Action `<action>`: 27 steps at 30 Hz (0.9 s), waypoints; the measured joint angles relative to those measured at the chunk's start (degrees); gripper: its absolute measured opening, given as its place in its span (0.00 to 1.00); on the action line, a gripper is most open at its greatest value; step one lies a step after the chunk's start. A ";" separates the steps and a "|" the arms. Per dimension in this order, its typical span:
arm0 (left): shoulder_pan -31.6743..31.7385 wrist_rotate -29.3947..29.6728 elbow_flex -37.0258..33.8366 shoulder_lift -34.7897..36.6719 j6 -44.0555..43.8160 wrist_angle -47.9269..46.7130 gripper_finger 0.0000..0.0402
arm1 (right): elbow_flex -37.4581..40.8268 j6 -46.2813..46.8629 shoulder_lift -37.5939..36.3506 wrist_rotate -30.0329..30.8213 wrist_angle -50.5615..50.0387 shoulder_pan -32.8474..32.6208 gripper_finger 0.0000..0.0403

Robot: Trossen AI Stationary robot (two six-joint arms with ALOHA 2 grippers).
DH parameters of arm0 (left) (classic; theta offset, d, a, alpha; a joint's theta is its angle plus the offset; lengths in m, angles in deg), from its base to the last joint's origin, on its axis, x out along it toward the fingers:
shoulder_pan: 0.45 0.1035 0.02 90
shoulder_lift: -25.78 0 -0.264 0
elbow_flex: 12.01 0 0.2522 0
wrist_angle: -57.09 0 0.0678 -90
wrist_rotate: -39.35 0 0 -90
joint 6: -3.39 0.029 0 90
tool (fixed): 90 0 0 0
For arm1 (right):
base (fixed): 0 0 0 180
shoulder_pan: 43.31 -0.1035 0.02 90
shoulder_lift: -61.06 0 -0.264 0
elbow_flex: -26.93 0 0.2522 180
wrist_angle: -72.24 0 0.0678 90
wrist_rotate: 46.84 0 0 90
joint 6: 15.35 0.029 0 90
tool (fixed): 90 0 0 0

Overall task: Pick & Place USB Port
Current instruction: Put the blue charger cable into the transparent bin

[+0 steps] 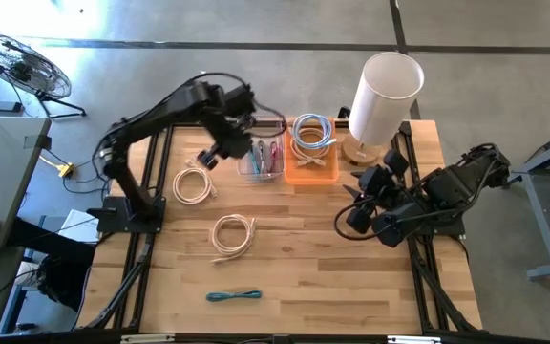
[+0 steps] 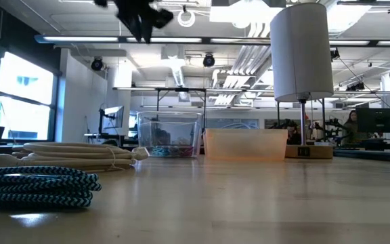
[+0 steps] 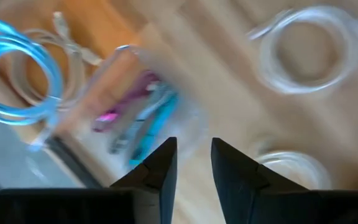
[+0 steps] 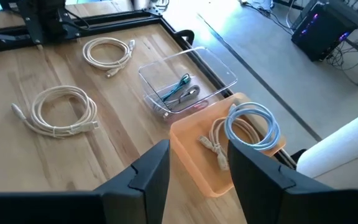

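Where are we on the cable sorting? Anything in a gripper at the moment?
Done: the clear bin holds a few small cables; the orange bin holds a blue and a beige coil. In hand: nothing; the left gripper is above the clear bin, empty. The right gripper waits. Left: two white coils and the teal cable.

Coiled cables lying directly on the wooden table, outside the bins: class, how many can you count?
3. One cream coiled cable lies near the left arm's base, a second cream coil at the table's middle, and a teal braided cable by the front edge.
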 joint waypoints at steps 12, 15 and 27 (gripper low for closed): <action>-25.91 13.16 0.02 11.47 -37.16 -1.80 0.26 | 0.00 -10.37 0.00 -1.05 1.02 4.35 0.38; -32.51 17.13 0.02 11.57 -45.13 -1.80 0.31 | 0.00 -13.39 0.00 -2.50 2.26 5.14 0.38; -50.49 25.25 -11.29 10.32 -77.31 -1.72 0.44 | 0.00 -11.65 0.00 -10.43 5.16 5.43 0.38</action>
